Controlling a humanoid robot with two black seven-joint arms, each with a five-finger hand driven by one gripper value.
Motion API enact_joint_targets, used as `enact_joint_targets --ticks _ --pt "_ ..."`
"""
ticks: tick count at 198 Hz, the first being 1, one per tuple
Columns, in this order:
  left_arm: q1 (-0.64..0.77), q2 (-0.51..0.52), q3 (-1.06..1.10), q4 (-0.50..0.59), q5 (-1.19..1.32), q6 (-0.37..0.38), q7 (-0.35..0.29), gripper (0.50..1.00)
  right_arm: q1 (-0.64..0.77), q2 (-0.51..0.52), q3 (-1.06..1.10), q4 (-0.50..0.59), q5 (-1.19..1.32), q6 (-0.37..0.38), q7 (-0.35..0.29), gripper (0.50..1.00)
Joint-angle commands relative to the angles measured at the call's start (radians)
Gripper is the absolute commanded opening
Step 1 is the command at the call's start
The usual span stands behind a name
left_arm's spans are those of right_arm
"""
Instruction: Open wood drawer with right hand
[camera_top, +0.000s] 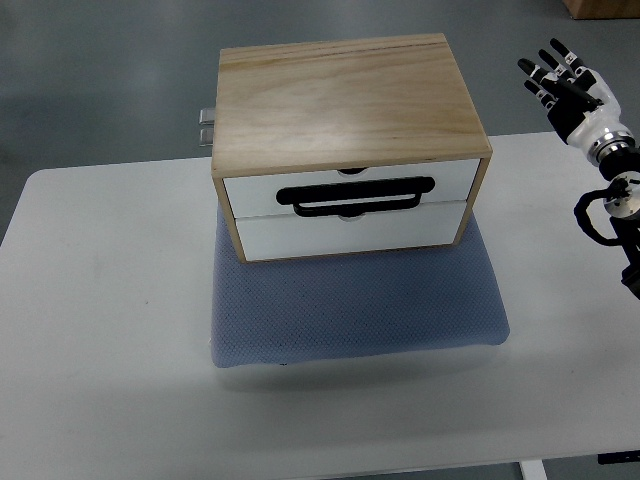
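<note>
Top view only, so just the one steep look down: wood drawer box (350, 145) sitting mid-table on a blue-grey mat (360, 310), probably there to stop the box sliding when a drawer gets tugged. Pale plywood shell with visible grain, flat top, two white drawer fronts stacked and facing the robot's side, both shut flush. Black loop handle (356, 196) lying across the seam between the two fronts, rounded corners, looks like plastic or coated metal, hard to say which. Small metal bits (206, 127) poking out at the box's back-left, maybe hinges, can't tell. White table (100, 330) smooth and matte. Right hand (566, 82) up at the far right, well apart from the box, fingers spread and relaxed, gripping nothing. No left arm anywhere. Pull not started yet, by the looks of it.
</note>
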Motion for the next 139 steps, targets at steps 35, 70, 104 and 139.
enact_joint_targets --ticks 35,70,104,139 --pt "0.000 0.000 0.000 0.000 0.001 0.000 0.000 1.000 0.012 -0.029 -0.017 0.003 0.007 0.000 0.002 0.936" --pt "0.000 0.000 0.000 0.000 -0.001 0.000 0.000 1.000 0.060 -0.147 -0.152 0.008 0.159 0.000 0.049 0.934" --pt "0.000 0.000 0.000 0.000 -0.001 0.000 0.000 1.000 0.200 -0.305 -0.474 0.023 0.459 0.002 0.132 0.934" --pt "0.000 0.000 0.000 0.000 -0.001 0.000 0.000 1.000 0.411 -0.447 -0.827 0.110 0.663 0.029 0.155 0.934"
